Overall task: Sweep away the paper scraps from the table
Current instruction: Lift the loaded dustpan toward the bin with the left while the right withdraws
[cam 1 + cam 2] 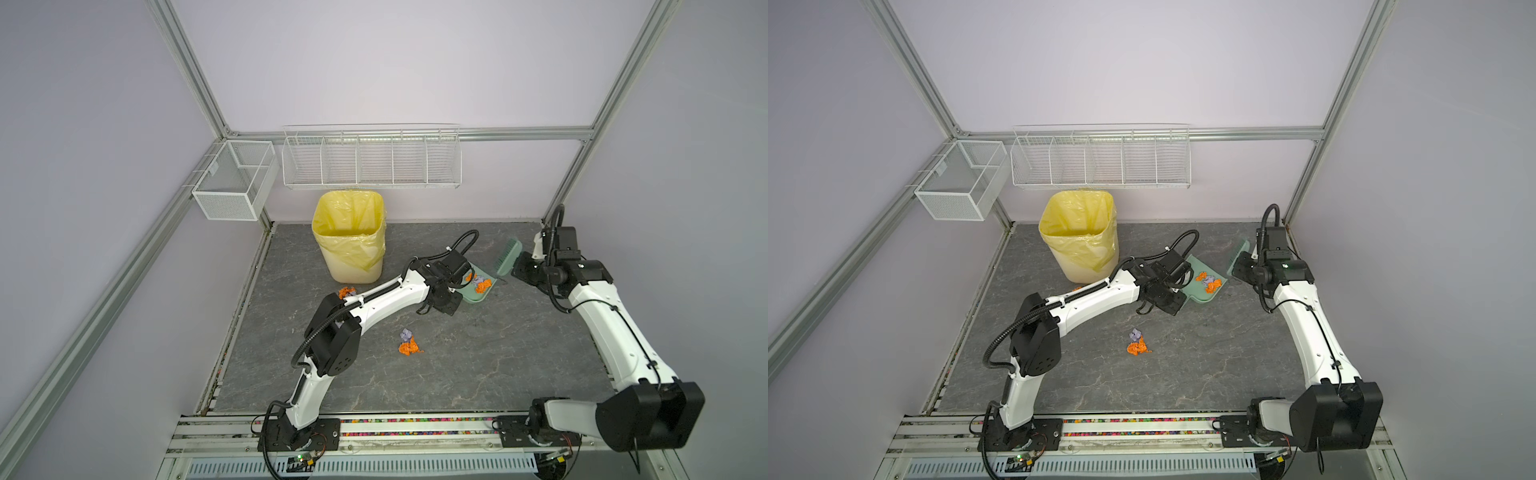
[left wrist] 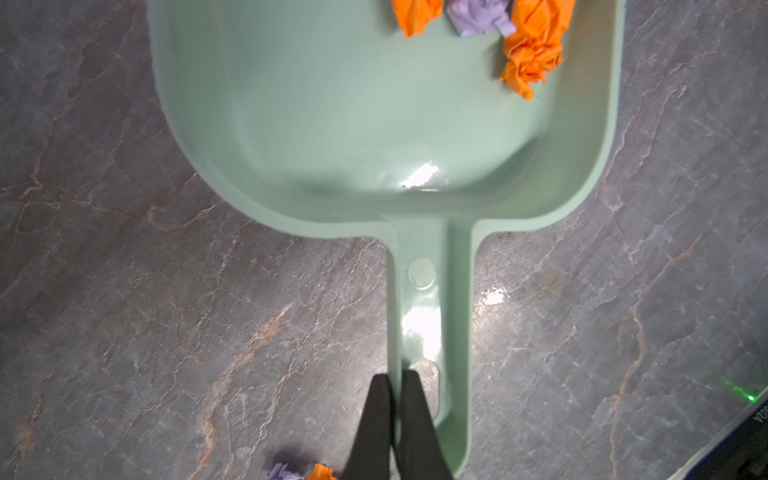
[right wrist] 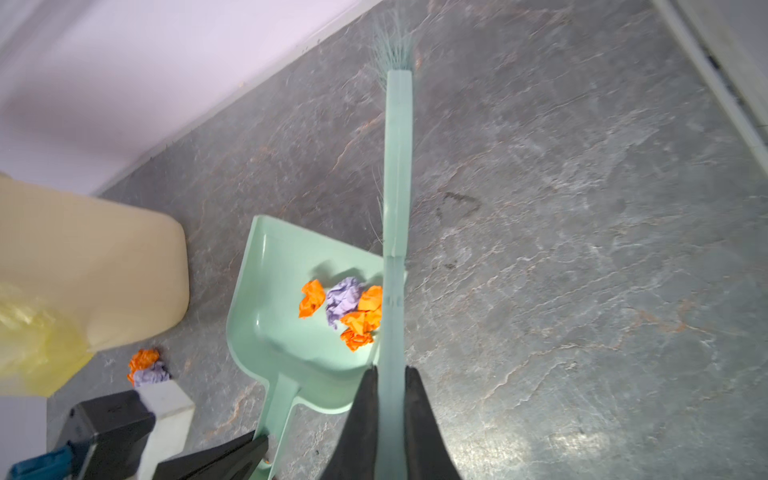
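— Black fingers of the left gripper (image 2: 395, 374) sit closest to the lens in the left wrist view. They are pinched together on one side wall of the handle of a pale green dustpan (image 2: 332, 124).

— And the other one?

— The right wrist view shows the right gripper (image 3: 391, 370) clamped on the handle of a matching green brush (image 3: 397, 166), whose bristles are at the far end.

— Where are the paper scraps?

— Several orange and lavender paper scraps (image 3: 353, 307) lie inside the dustpan, near its open edge. The right wrist view also shows a small pile (image 3: 145, 365) on the table (image 3: 582, 249), just beside a cream bin (image 3: 104, 257) with a yellow liner. In a top view that pile (image 1: 345, 292) only peeks over the left arm (image 1: 390, 297). Both top views show another pile (image 1: 409, 343) mid-table, well apart from the dustpan.

— How are the arms posed?

— The left arm rises from the front rail, bends at a raised elbow and stretches diagonally toward the back. The right arm (image 1: 611, 328) climbs along the right edge, its wrist turned toward the dustpan.
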Controlling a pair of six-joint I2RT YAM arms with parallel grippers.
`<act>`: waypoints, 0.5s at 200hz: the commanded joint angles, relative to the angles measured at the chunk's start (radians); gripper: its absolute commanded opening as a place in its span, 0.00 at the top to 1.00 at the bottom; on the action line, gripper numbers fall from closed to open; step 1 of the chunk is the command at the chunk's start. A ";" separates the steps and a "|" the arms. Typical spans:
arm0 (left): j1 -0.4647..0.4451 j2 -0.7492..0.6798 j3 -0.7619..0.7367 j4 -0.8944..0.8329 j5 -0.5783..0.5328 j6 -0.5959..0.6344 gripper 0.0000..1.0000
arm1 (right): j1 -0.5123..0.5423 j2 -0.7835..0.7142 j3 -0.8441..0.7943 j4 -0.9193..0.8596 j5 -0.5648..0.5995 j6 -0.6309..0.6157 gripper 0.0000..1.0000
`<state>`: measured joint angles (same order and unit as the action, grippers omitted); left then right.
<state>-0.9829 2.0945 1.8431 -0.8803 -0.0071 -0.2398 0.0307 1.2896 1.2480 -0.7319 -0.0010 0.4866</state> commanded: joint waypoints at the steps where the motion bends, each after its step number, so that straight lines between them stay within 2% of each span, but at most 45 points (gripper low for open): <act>1: 0.016 -0.057 -0.046 0.047 -0.017 -0.034 1.00 | -0.052 -0.087 -0.032 0.036 -0.030 0.013 0.93; 42: 0.025 -0.110 -0.076 0.081 -0.016 -0.047 1.00 | -0.055 -0.068 -0.088 0.034 -0.119 0.027 0.93; 63: 0.025 -0.152 -0.088 0.089 -0.043 -0.054 1.00 | -0.053 -0.069 -0.120 0.033 -0.130 0.021 0.93; 86: 0.026 -0.233 -0.160 0.178 -0.049 -0.050 1.00 | -0.054 -0.076 -0.145 0.023 -0.133 0.012 0.93; 100: 0.026 -0.237 -0.134 0.143 -0.071 -0.044 1.00 | -0.052 -0.083 -0.155 0.020 -0.136 0.012 0.93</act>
<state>-0.9562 1.9087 1.6981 -0.7753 -0.0334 -0.2764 -0.0246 1.2224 1.1130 -0.7158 -0.1104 0.5007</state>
